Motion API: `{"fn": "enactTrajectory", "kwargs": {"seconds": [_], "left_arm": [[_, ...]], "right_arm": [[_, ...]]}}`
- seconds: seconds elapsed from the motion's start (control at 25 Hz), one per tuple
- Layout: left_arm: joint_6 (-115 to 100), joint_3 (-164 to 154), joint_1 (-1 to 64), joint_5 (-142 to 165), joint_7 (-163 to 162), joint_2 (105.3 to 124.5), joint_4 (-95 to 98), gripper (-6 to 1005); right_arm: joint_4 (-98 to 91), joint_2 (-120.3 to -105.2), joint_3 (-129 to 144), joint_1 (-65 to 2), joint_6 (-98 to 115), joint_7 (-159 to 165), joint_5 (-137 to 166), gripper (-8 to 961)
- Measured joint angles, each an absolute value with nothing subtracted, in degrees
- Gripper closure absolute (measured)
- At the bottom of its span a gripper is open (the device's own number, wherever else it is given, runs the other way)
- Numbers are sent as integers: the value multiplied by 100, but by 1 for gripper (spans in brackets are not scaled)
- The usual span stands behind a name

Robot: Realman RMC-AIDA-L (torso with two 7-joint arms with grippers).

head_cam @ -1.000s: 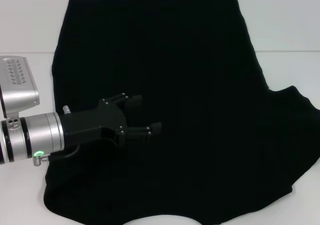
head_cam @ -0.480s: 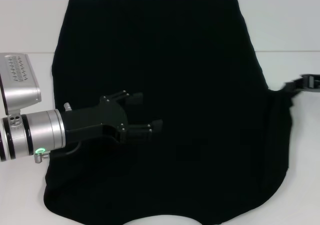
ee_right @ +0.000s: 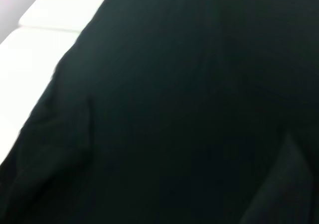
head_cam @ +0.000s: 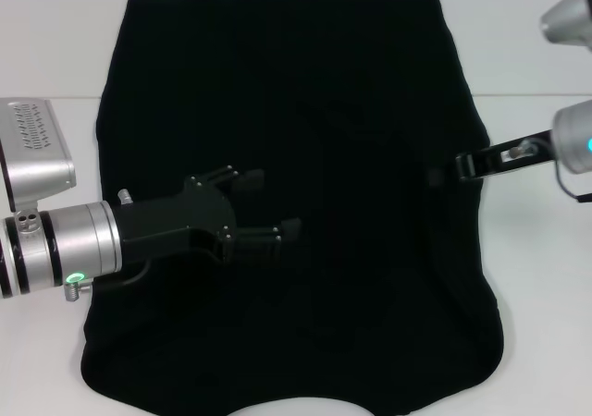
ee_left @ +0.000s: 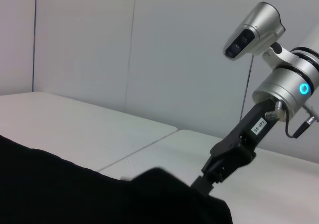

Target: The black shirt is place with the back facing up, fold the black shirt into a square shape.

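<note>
The black shirt (head_cam: 305, 120) lies spread on the white table (head_cam: 527, 55) and fills most of the head view. Its straight edge is at the far side and a curved edge is at the near side.

My left gripper (head_cam: 262, 213) reaches in from the left side, well above the left-centre of the shirt. Its fingers (head_cam: 248, 180) are spread apart with nothing between them.

My right gripper (head_cam: 442, 173) comes in from the right, at the shirt's right edge about mid-height. Its fingers are closed on the black cloth there. In the left wrist view the right gripper (ee_left: 215, 173) meets a raised hump of cloth, and the fabric is lifted to the tip. This shows a hold on the shirt edge.

The shirt's right edge runs fairly straight down from the right gripper to the near corner.

The right wrist view shows only dark fabric, with a strip of table along one side
</note>
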State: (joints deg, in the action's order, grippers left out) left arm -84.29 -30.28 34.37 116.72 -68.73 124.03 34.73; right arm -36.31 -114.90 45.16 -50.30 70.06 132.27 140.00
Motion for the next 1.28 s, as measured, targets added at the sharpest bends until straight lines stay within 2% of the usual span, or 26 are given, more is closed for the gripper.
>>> {"fn": "enactTrajectory", "kwargs": {"seconds": [0.28, 0.44, 0.64, 0.96, 1.08, 1.28], "left_arm": [[-8406, -3024, 3455, 11671, -6873, 12388, 3496, 50], [-8354, -3022, 3461, 11663, -6873, 12383, 3505, 50], [-8273, -3022, 3450, 11569, -6873, 12375, 3512, 50], [-8249, -3024, 3387, 11526, -6885, 12322, 3535, 50], [-8182, -3025, 3345, 11558, -6967, 12291, 3580, 50], [-7994, -2901, 3147, 11539, -7149, 12265, 3733, 49]], "right_arm": [[-3679, -11625, 4855, -5214, 7003, 13341, 13973, 794], [-3800, -11585, 4775, -5103, 6905, 13507, 13942, 786], [-3934, -11469, 4450, -4878, 7073, 13533, 13927, 547], [-3529, -11291, 4245, -4756, 7496, 13526, 13913, 367], [-3269, -11289, 4265, -4833, 7325, 13508, 13912, 299], [-2912, -11388, 4292, -5028, 7007, 13467, 13911, 76]]}}
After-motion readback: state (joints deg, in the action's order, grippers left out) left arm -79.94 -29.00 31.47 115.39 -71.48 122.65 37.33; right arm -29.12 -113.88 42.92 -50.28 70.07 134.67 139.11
